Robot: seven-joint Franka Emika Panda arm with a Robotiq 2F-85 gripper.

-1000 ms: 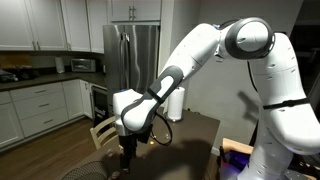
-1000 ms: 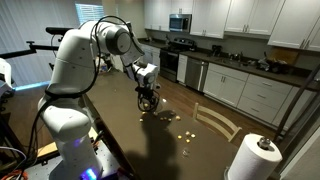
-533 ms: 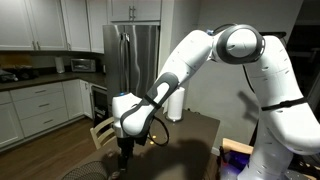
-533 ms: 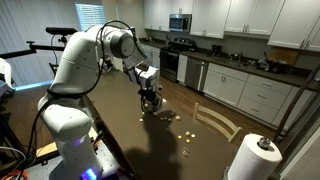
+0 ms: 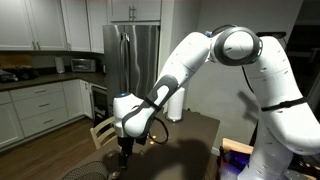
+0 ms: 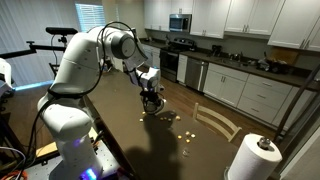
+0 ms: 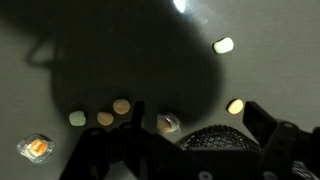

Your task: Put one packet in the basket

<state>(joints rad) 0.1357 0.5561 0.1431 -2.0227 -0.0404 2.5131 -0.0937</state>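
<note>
Hanging low over the dark table, the gripper points straight down from the white arm near the middle of the frame. In the wrist view the gripper comes in from the bottom edge with its two dark fingers set wide apart, and nothing is clamped between them. A small yellow packet lies on the table in the gap, closer to the finger on the picture's left; whether either finger touches it cannot be told in the dim light. Just beside that packet, at lower centre-right, a dark woven curve shows, which looks like the rim of the basket. In an exterior view the basket sits at the lower left corner of the frame, to the left of the gripper and partly cut off by the bottom edge. More packets are scattered on the table: three in a short row at lower left of the wrist view, a clear-wrapped orange one further left, a pale one at upper right, and another yellow one at right. A pale wooden chair back stands at the table's edge, with a paper towel roll in the lower right corner.
</note>
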